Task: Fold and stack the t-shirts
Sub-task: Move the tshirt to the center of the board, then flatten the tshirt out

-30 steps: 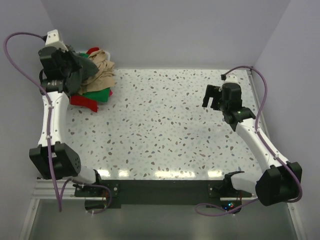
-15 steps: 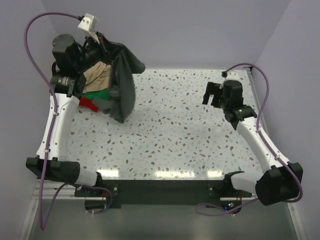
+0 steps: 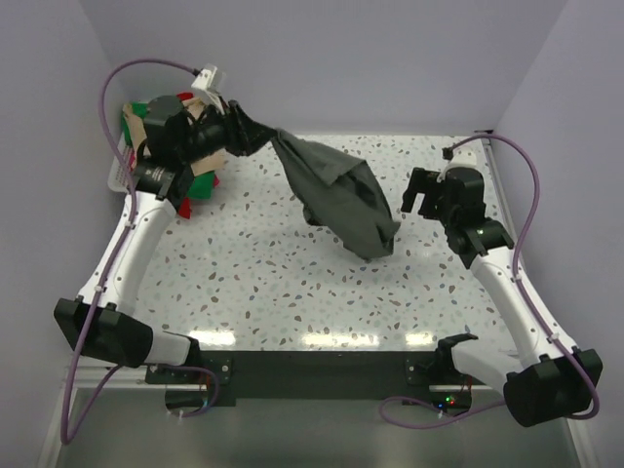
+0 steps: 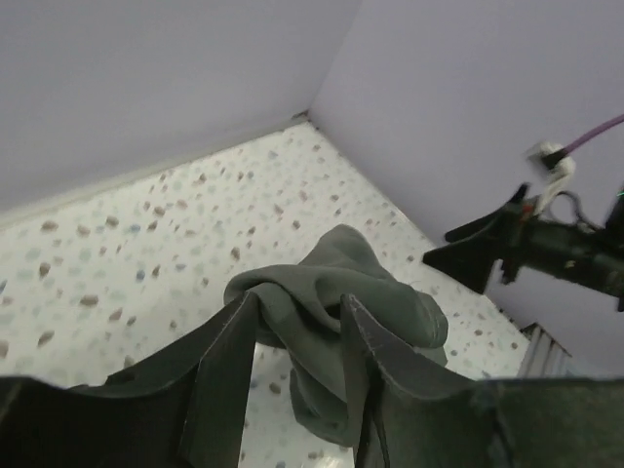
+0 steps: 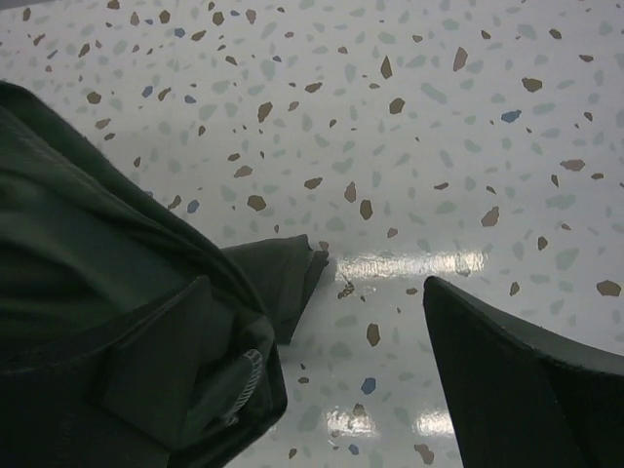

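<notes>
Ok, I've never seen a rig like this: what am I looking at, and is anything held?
Two robot arms, left and right, bolted at the table's near edge, each end in a two-finger gripper. The wide picture is from a fixed camera above and behind them; the other two are from wrist cameras, each showing its own fingers. A pile of green, red and beige t-shirts sits in the far left corner. A dark grey t-shirt is in the air at the fingers of the left gripper and trails toward the right gripper, which is open and empty; whether the left one clamps it is unclear.
</notes>
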`<control>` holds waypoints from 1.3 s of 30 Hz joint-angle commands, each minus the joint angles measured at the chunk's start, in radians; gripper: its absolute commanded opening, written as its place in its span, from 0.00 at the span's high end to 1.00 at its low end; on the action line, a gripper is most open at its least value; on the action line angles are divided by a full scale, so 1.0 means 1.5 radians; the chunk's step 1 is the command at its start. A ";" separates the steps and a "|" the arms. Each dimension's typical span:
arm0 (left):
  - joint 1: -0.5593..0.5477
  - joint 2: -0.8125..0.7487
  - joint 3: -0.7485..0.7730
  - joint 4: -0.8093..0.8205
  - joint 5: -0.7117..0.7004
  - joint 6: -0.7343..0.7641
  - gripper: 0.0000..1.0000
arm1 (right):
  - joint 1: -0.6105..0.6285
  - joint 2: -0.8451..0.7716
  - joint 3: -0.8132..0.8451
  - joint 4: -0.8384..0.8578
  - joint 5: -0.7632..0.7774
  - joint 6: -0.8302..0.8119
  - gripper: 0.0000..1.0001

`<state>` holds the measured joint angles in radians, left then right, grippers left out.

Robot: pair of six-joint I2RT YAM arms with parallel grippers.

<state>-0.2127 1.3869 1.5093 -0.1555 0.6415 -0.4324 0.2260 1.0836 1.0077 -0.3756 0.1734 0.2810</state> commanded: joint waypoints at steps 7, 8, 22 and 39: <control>-0.030 -0.023 -0.288 -0.106 -0.273 -0.002 0.24 | -0.001 -0.010 -0.081 -0.057 -0.018 -0.001 0.07; -0.038 -0.033 -0.315 -0.097 -0.277 -0.007 0.24 | -0.001 -0.007 -0.087 -0.057 -0.029 -0.003 0.07; -0.274 0.211 -0.187 -0.026 -0.293 -0.046 0.23 | -0.008 0.202 -0.086 0.016 -0.142 0.054 0.18; -0.296 0.464 0.074 -0.142 -0.426 0.025 0.40 | -0.037 0.329 -0.006 0.015 -0.164 0.061 0.37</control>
<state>-0.6605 2.0735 1.5696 -0.3496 0.0467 -0.4232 0.1844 1.5723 0.9337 -0.3748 -0.0490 0.3595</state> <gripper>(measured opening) 0.607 0.633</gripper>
